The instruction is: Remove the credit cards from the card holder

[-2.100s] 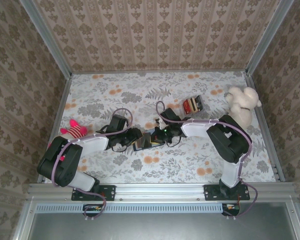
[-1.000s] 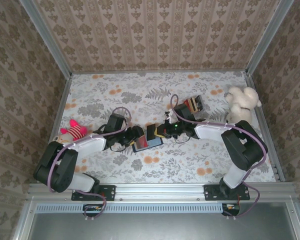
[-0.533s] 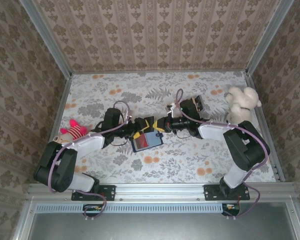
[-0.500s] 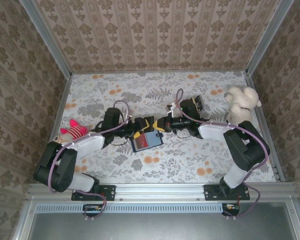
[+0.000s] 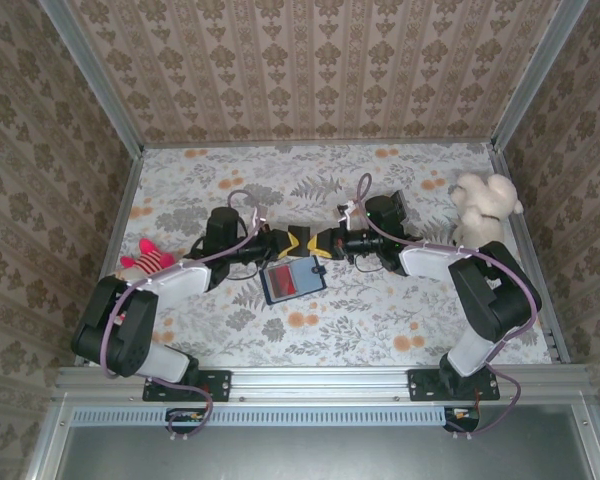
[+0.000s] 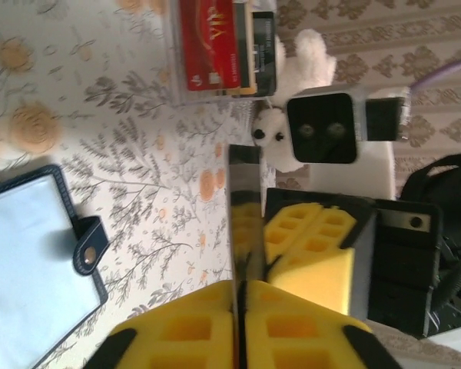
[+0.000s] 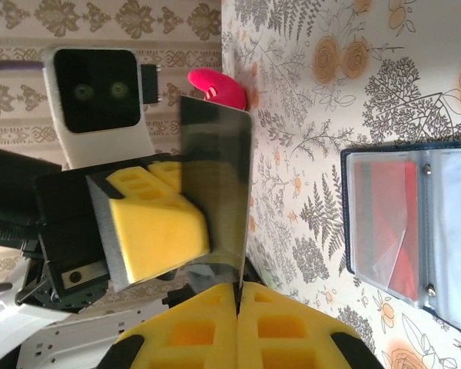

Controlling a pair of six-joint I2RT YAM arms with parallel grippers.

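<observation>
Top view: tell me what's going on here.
The left hand and the right hand are both shut on one thin dark grey glossy card, holding it in the air between them. The small navy-blue bifold card holder lies open on the floral table near them, with a red flat card in one clear slot.

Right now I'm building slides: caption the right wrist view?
Shared pinch: right gripper and left gripper hold one dark credit card; open card holder beside, red card inside.

Card holder (image 5: 292,279), striped block (image 6: 215,42) and white plush (image 5: 485,210) obstruct the table (image 5: 280,175).
</observation>
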